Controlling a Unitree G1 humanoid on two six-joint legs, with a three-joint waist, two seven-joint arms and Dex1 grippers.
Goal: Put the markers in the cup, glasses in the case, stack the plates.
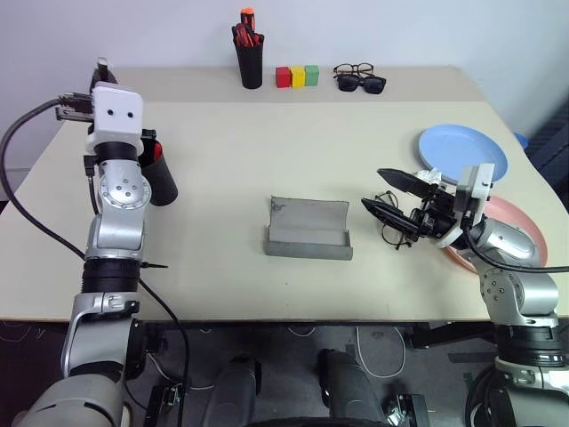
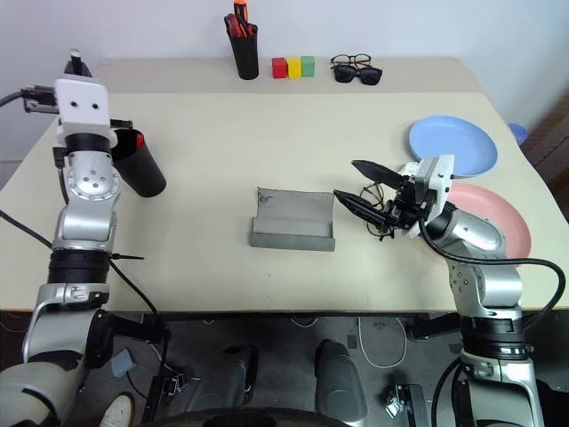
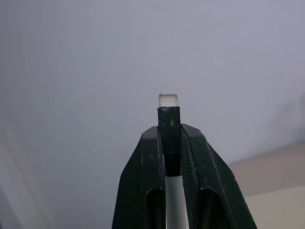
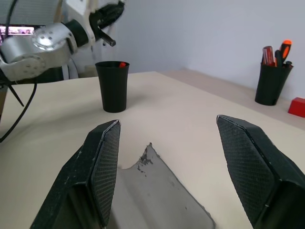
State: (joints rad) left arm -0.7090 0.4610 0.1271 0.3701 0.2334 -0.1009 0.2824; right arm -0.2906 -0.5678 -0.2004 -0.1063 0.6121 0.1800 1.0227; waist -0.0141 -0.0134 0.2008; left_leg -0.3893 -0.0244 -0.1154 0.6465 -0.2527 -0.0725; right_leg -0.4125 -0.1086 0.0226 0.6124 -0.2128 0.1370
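My left gripper (image 3: pixel 169 130) is raised high at the table's left side, shut on a slim marker (image 3: pixel 168 113) with a black end and a white body. Below it stands the black cup (image 1: pixel 163 182), where the red cap of another marker (image 1: pixel 158 150) shows at the rim. The grey case (image 1: pixel 308 230) lies open at mid-table. My right gripper (image 1: pixel 392 197) hangs open just right of the case, nothing between its fingers (image 4: pixel 106 157). The wire-framed glasses (image 1: pixel 394 235) lie on the table right under it. The blue plate (image 1: pixel 462 152) and the pink plate (image 1: pixel 520 233) lie apart at the right.
A narrow black pen holder (image 1: pixel 251 62) with red-topped pens stands at the back edge. Beside it are red, yellow and green blocks (image 1: pixel 297 76), dark-framed glasses (image 1: pixel 354 69) and black sunglasses (image 1: pixel 362 84). A black cable (image 1: pixel 36 222) loops by my left arm.
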